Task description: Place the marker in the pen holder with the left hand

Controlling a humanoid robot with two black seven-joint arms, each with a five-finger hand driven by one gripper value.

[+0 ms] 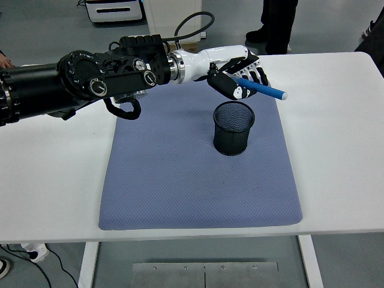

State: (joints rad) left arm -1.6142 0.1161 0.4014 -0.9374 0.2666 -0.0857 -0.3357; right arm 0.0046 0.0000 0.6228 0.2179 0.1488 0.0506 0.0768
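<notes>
My left hand reaches in from the left and hovers just beyond the far rim of the pen holder. Its fingers are shut on a blue marker, which lies nearly level and points right, its pale tip past the holder's right side. The pen holder is a black mesh cup standing upright on the blue-grey mat, a little right of the mat's middle. The marker is above and behind the cup's mouth, not inside it. My right arm does not show.
The mat covers the middle of the white table. A person's legs stand beyond the far table edge. A white cabinet and a box sit on the floor behind.
</notes>
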